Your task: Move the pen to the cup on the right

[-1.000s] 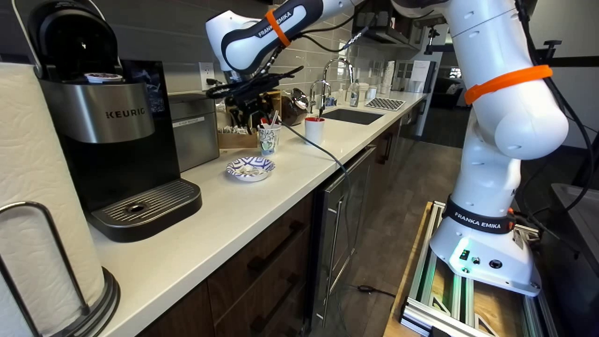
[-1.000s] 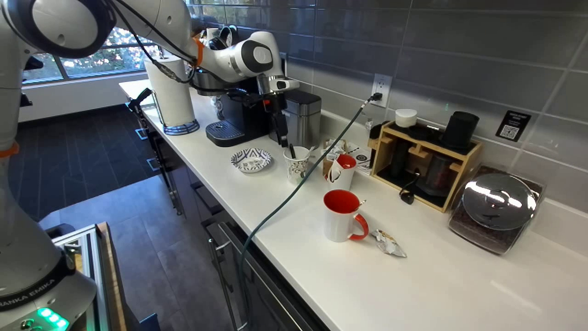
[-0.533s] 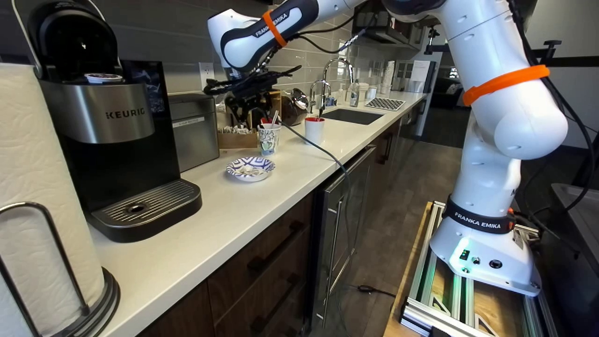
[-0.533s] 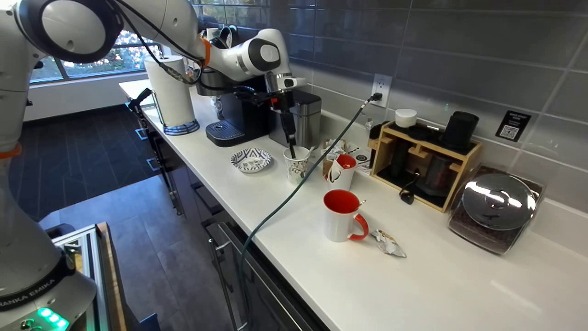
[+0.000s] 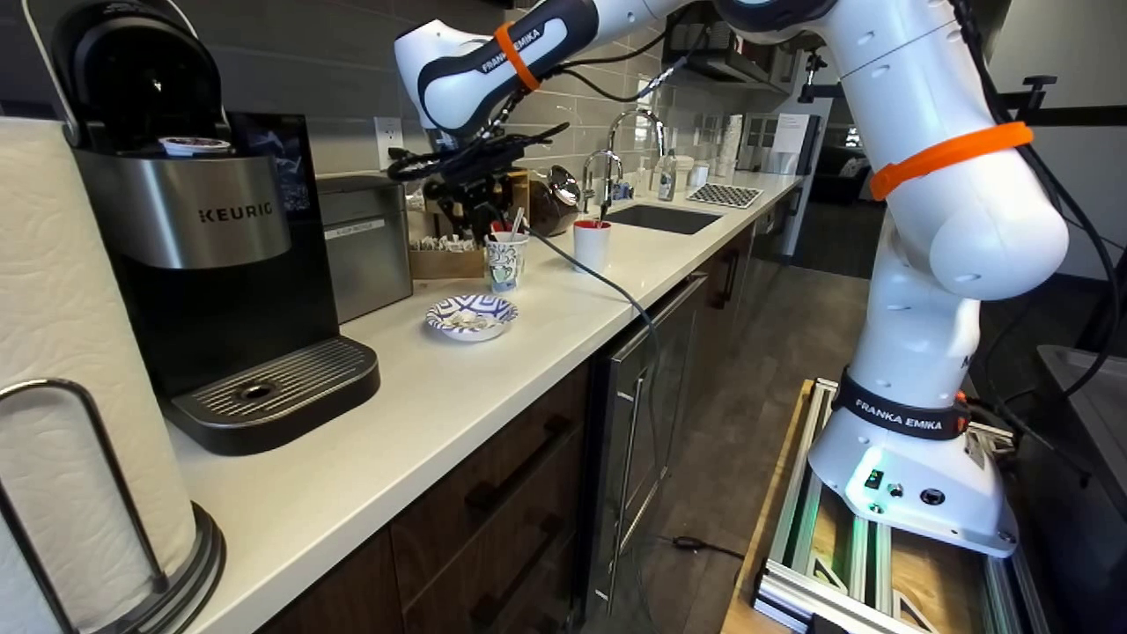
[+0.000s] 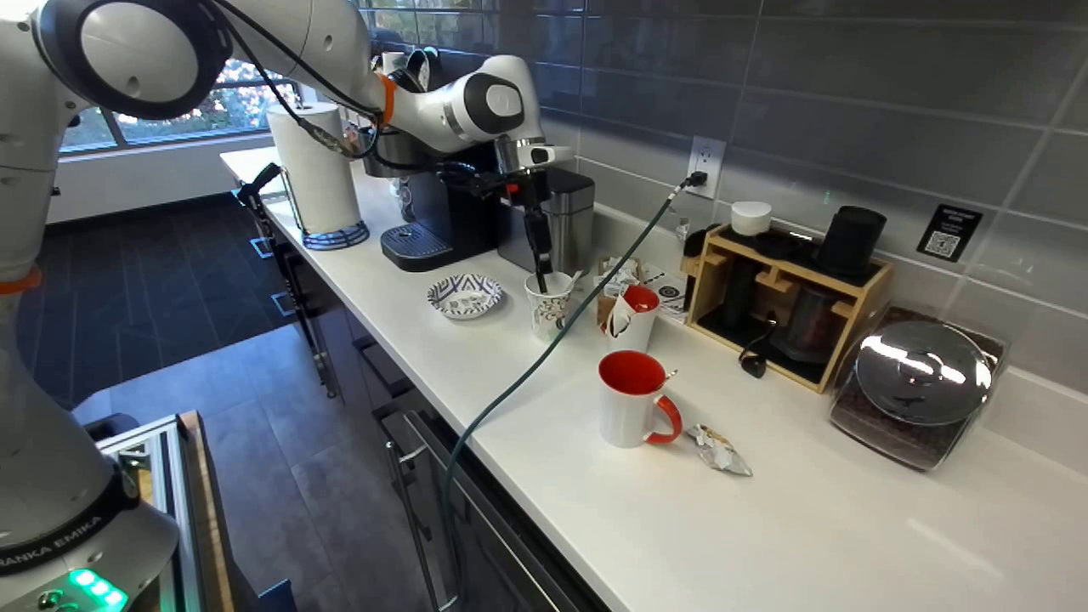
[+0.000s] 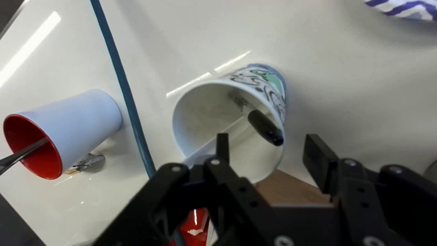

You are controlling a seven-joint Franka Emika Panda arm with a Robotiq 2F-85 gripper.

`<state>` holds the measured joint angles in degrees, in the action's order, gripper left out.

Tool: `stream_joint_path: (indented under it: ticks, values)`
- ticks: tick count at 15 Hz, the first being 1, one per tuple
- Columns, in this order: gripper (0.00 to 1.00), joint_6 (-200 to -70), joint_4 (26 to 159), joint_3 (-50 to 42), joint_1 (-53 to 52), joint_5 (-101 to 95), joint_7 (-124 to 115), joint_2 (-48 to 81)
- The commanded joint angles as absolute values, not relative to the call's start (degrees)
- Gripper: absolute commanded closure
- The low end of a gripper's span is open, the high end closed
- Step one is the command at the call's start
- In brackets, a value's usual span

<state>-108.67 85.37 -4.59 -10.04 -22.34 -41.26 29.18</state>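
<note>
Tool [image 7: 268, 152] spread wide, gripping nothing; black-capped marker [image 7: 262, 124] leans inside patterned paper cup [image 7: 251, 78], prob. pre-grasp. Risk: a finger [image 7: 222, 149] snags white utensil [image 7: 235, 128] or clips the cup — it may tip. Later, w/ too low a lift, marker could hit teal cable [image 7: 122, 82] en route to red-lined mug [image 7: 78, 118] (prob. target).

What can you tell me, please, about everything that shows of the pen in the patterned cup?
The pen looks like a plastic marker, with a pale barrel bearing dark print and a black cap. It stands cap up, tilted, inside the patterned cup, its cap seemingly resting against the rim. A pale stick shares the cup; whether the two touch is unclear. In the wrist view, the open pincer leaves a gap on both sides of it.
</note>
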Motion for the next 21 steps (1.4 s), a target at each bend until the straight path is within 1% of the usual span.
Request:
stream_joint_path:
  ticks: [1,2,4,5,6,7,11,12,17,18,20,21]
  values:
    - [0.48,-106.61,84.37,-4.74,-10.4,-22.36,-40.43,29.59]
    - [0.5,-106.56,84.41,-4.72,-10.4,-22.34,-40.36,29.55]
    - [0.58,-106.42,84.56,-4.72,-10.47,-22.42,-40.31,29.39]
    - [0.56,-106.31,84.66,-4.7,-10.5,-22.46,-40.15,29.27]
    - [0.62,-106.18,84.76,-4.72,-10.57,-22.56,-40.09,29.11]
    - [0.59,-106.14,84.83,-4.7,-10.56,-22.57,-39.92,28.98]
    - [0.62,-105.61,84.96,-4.71,-10.64,-22.8,-39.45,28.54]
    - [0.62,-105.46,85.0,-4.71,-10.69,-22.86,-39.43,28.46]
    - [0.68,-104.68,85.16,-4.69,-10.88,-23.28,-38.96,28.43]
    - [0.76,-104.29,85.13,-4.66,-10.91,-23.32,-38.79,28.48]
    - [0.98,-103.54,85.16,-4.61,-11.01,-23.42,-38.47,28.54]
    - [1.0,-103.16,85.13,-4.6,-11.0,-23.39,-38.46,28.52]
